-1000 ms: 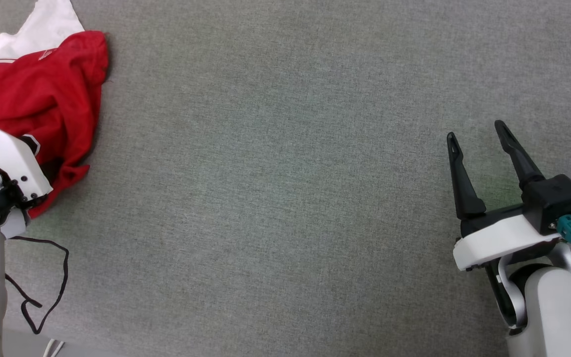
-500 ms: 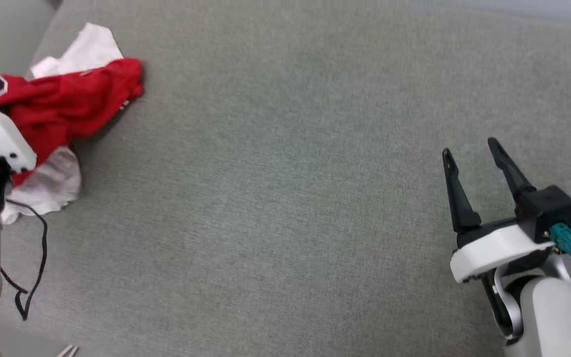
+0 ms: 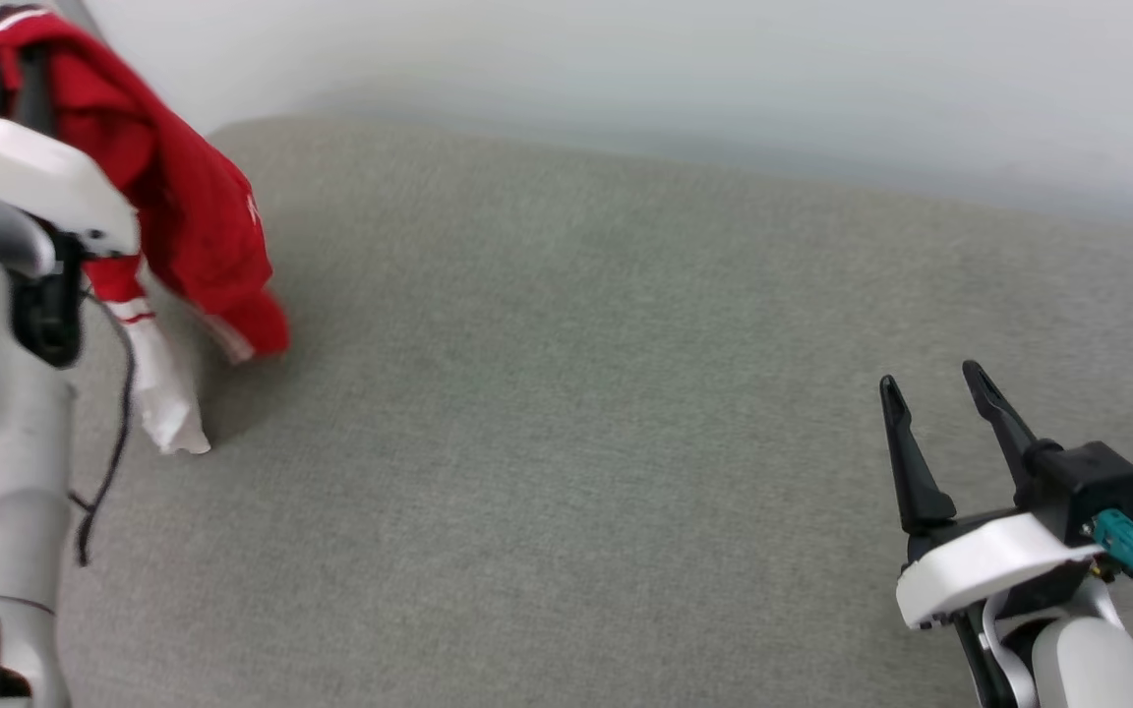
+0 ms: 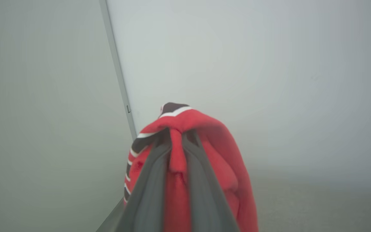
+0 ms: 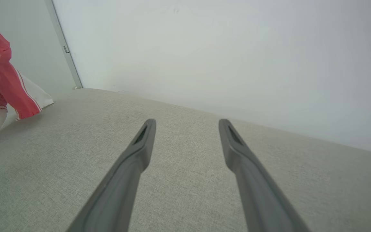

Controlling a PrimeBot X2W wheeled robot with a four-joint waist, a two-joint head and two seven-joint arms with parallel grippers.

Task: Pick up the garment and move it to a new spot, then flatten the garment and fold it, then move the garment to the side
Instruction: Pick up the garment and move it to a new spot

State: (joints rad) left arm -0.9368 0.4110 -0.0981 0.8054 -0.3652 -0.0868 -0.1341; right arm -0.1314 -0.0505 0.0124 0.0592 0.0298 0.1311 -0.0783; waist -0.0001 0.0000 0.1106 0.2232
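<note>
At far left, left gripper [image 4: 176,135] clamped on bunched red garment [image 3: 183,216], white sleeve [image 3: 163,413] dangling; right gripper [image 3: 928,379] spread.

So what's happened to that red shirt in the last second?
The left tool gripped the garment and lifted it up from the grey surface; it now hangs from the tool. The camera also tilted up. The right tool stayed open, holding nothing.

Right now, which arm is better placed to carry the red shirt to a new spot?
Left. The left claw is shut on the red shirt, which hangs from it over the grey surface. The right claw stands open and empty, far across on the other side.
</note>
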